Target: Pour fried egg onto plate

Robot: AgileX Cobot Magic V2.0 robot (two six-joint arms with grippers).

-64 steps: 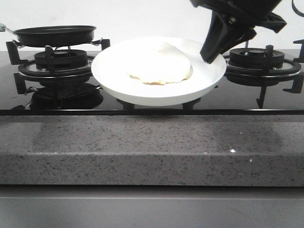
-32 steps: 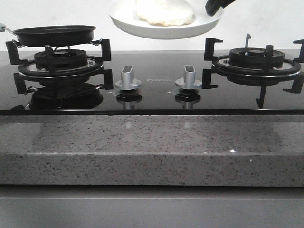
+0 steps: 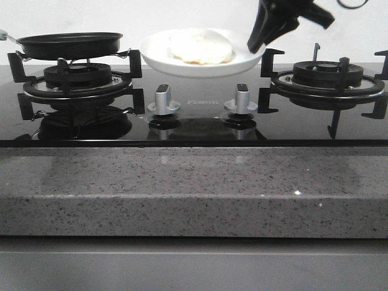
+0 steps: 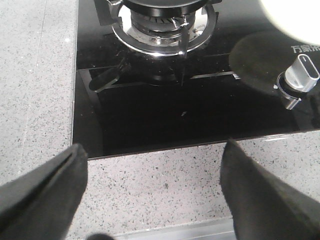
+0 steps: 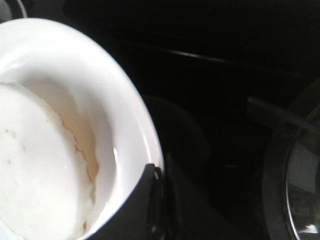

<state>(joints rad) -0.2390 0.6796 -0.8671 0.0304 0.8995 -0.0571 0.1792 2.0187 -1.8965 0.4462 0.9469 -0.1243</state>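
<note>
I see my right gripper — matte black, angular, tapered fingers; the left gripper shows broad black wedge-shaped fingers.

plate: glossy white, ceramic-looking, smooth | fried egg: matt, pale, slightly pitted top | hob glass: black, mirror-gloss, reflects knobs | knobs: brushed silver metal | pan: black, semi-matt | burner grates: dull black metal | counter: grey speckled stone, polished | right gripper: matt black plastic
</note>
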